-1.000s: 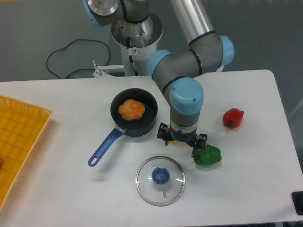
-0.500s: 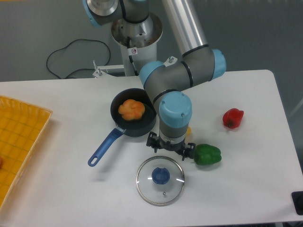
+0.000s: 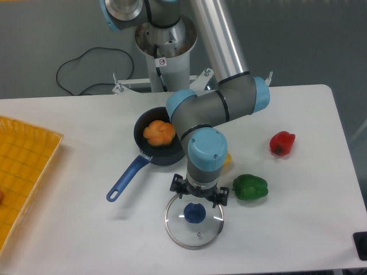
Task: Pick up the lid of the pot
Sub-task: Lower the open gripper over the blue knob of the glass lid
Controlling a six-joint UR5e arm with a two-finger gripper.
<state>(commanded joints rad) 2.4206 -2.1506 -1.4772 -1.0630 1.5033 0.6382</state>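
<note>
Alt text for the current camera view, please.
The robot's open gripper hangs over a clear pot lid with a blue knob. Behind, a blue-handled black pan holds something orange; a green object and a red one lie at right.

From the pot lid's deep-blue knob, there's a black pan with a blue handle at eleven o'clock, and a green item at two. The grey arm wears pale-blue caps.
</note>
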